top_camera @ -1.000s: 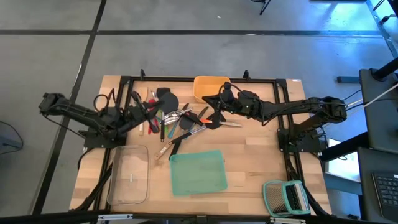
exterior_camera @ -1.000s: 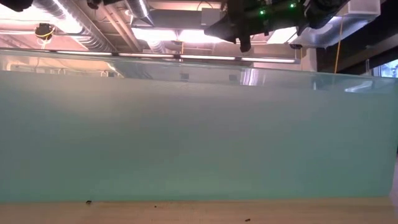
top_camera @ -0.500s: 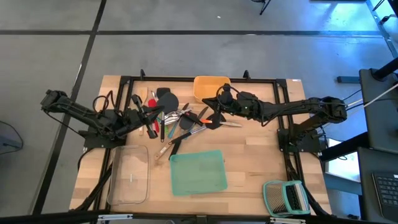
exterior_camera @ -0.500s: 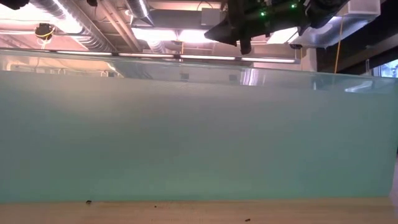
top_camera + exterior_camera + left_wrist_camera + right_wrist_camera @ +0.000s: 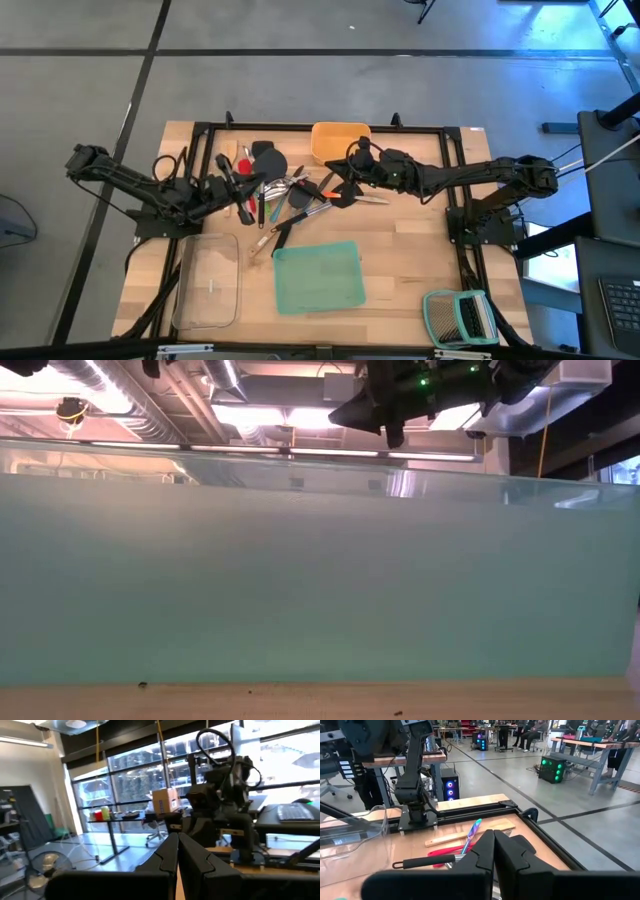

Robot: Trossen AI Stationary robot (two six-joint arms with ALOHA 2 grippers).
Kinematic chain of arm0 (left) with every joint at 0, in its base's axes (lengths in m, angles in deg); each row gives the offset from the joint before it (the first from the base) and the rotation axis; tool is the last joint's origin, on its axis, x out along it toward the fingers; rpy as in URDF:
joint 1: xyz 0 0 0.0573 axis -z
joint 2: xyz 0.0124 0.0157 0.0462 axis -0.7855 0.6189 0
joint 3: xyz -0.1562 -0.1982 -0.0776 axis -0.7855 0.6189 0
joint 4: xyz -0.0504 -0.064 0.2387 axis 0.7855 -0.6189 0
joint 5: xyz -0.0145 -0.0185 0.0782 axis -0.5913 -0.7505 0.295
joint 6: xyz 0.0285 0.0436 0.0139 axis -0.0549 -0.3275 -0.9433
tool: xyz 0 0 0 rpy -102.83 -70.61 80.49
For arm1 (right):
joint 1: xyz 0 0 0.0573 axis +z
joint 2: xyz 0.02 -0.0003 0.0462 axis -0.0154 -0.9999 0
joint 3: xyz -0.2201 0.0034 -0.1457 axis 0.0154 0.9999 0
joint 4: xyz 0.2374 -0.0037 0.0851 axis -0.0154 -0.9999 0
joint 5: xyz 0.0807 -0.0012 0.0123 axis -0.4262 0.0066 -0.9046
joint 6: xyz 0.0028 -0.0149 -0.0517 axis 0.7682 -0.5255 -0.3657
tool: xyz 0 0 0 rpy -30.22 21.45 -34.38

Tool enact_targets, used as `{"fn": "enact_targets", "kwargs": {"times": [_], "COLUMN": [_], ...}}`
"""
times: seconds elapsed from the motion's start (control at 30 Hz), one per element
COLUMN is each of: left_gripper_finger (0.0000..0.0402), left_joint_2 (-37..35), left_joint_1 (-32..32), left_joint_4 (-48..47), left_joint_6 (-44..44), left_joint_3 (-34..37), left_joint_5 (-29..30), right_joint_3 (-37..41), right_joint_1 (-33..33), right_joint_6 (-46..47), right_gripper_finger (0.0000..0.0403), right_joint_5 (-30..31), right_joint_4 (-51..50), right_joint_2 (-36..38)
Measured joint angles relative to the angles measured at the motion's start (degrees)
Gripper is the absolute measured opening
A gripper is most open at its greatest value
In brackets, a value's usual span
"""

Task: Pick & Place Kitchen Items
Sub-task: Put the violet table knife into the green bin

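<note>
No writing on the table (image 5: 400,260) is large enough for me to read.

Since a second ago, my left tool (image 5: 232,178) has moved a little toward the front, over the left part of the utensil pile. My right tool (image 5: 345,180) has barely shifted.

Both tools are closed to a narrow slit. In the left wrist view the left tool (image 5: 177,837) has its fingers pressed together, with nothing showing between them. The right tool (image 5: 493,834) looks the same, closed on nothing I can see.

The kitchen items (image 5: 285,195) lie in a loose heap on the far half of the table, between my two tools and just beside the yellow tray (image 5: 340,140). Past the right tool's fingers I see an iridescent piece of cutlery (image 5: 472,831), a flat wooden utensil (image 5: 447,839), a red-handled tool (image 5: 442,851) and a black handle (image 5: 425,863), all resting on the table.

The teal tray (image 5: 315,278) and the clear tray (image 5: 208,280) sit nearer the front. The green-framed rack (image 5: 460,318) stands at the front right corner.
</note>
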Motion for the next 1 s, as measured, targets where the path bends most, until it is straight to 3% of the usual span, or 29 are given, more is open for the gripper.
{"fn": "enact_targets", "kwargs": {"times": [0.17,1.0], "left_gripper_finger": [0.0004,0.0004], "left_joint_2": [0.01,0.01], "left_joint_1": [0.02,0.00], "left_joint_4": [-0.17,-0.14], "left_joint_6": [0.75,0.59], "left_joint_3": [0.00,0.00], "left_joint_5": [-2.50,-2.69], "right_joint_3": [0.00,0.00], "right_joint_1": [0.04,0.04], "right_joint_6": [0.00,0.00], "right_gripper_finger": [0.0007,0.0007], "right_joint_5": [0.02,0.00], "right_joint_4": [0.00,-0.20], "right_joint_2": [0.00,0.00]}}
